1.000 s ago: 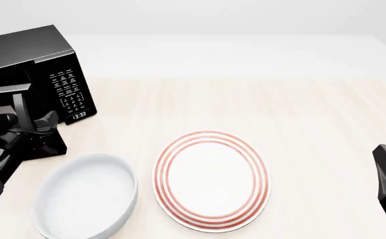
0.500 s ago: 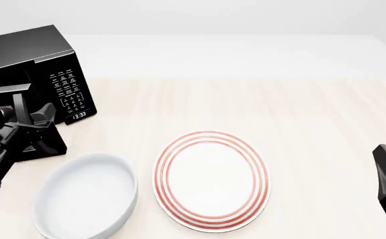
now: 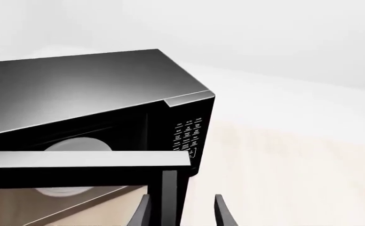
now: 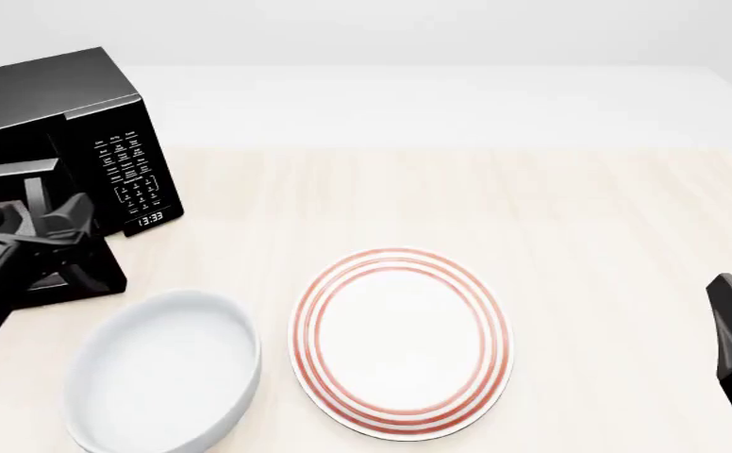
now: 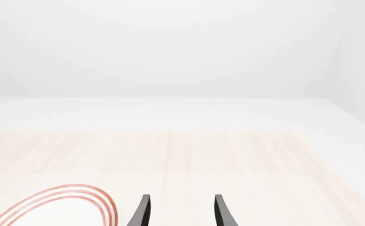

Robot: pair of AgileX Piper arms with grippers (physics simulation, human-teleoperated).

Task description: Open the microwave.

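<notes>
The microwave is a glossy black box at the table's far left, with its keypad panel facing right. Its door stands partly swung out, and the white turntable plate shows inside. My left gripper is open and straddles the vertical bar handle, which runs between the two fingers and sits nearer one of them. My right gripper hangs at the right edge, far from the microwave. It is open, and its wrist view shows nothing in my right gripper.
A white bowl sits at the front left, just below the microwave door. A red-ringed plate lies in the middle front, and its rim also shows in the right wrist view. Light wooden tabletop stretches to the right.
My left gripper has risen a little along the handle, and its arm has drawn toward the left edge. The door looks about as far open as before. The right arm is still.
</notes>
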